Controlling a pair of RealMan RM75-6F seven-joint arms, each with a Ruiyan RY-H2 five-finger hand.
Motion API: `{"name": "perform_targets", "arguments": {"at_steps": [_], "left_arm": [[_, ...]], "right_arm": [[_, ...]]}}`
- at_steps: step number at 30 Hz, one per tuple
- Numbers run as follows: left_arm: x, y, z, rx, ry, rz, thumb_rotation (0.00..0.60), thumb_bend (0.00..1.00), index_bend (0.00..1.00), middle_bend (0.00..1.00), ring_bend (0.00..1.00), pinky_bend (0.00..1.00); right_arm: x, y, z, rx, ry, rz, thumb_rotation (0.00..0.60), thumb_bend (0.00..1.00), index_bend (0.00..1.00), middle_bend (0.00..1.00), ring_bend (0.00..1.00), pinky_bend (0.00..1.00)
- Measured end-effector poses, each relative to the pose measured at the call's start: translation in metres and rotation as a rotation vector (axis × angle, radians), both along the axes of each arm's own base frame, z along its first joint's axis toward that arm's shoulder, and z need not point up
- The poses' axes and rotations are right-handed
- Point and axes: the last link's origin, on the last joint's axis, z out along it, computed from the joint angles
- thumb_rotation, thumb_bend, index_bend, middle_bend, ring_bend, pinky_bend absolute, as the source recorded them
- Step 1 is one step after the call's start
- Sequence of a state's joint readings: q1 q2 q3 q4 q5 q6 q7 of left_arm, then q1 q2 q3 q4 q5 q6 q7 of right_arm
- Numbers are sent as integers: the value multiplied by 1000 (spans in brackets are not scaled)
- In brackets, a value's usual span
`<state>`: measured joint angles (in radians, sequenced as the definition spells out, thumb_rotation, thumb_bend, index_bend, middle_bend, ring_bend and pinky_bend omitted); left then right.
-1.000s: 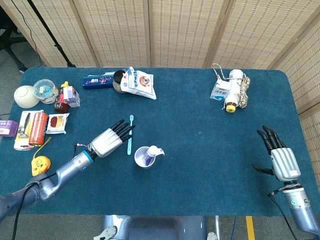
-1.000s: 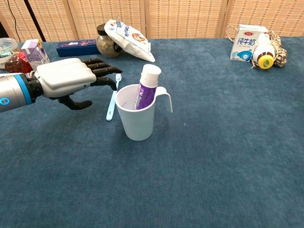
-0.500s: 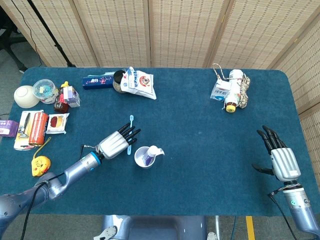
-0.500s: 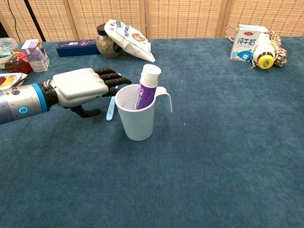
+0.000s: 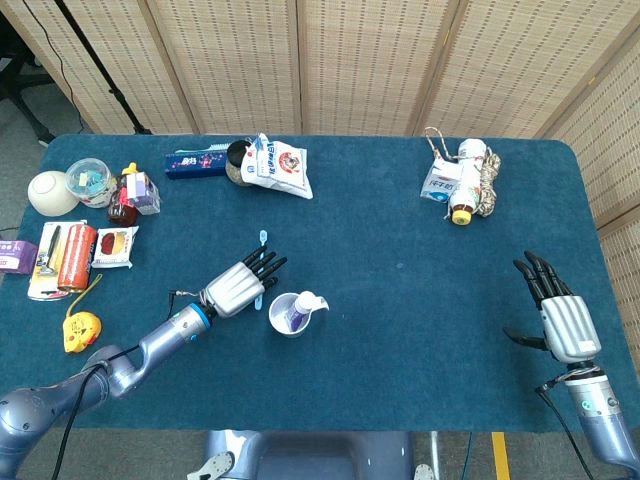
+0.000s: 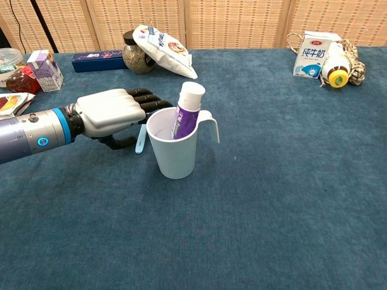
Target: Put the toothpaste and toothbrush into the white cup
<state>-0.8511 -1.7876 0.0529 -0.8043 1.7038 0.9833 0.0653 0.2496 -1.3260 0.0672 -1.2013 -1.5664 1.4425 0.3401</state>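
A white cup with a handle stands at mid-table, and the purple-and-white toothpaste tube stands upright inside it. In the head view the cup and the toothpaste sit just right of my left hand. A light blue toothbrush lies flat on the cloth left of the cup, mostly covered by that hand. My left hand rests over the toothbrush with its fingers stretched toward the cup's rim, holding nothing. My right hand stays open near the right edge.
A milk carton, a yellow-capped bottle and a rope lie far right. A snack bag, a jar and a blue box sit at the back. Bowls, packets and a tape measure crowd the left edge.
My left hand has slid right, toward the cup, and now covers most of the toothbrush, fingertips near the rim. The right hand has not moved.
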Motion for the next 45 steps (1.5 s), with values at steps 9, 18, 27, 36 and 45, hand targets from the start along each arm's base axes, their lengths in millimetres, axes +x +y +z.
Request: {"name": "perform_targets", "arguments": {"at_steps": [9, 18, 27, 36, 45], "left_arm": [[6, 1, -8, 2, 24, 1, 600, 487, 339, 0, 0, 0], [7, 0, -10, 20, 31, -5, 600, 493, 548, 0, 0, 0], [4, -1, -10, 34, -12, 11, 600, 495, 665, 0, 0, 0], [3, -3, -11, 49, -33, -6, 600, 490, 620, 0, 0, 0], [6, -2, -11, 62, -62, -15, 600, 484, 573, 0, 0, 0]], "right_arm": [[0, 0, 0, 1, -1, -2, 600, 0, 0, 0, 0, 257], [1, 0, 0, 4, -2, 1, 600, 0, 0, 0, 0, 257], [2, 1, 0, 3, -9, 10, 600, 0, 0, 0, 0, 265], [2, 1, 0, 4, -9, 10, 600, 0, 0, 0, 0, 265], [2, 1, -1, 4, -7, 8, 600, 0, 0, 0, 0, 265]]}}
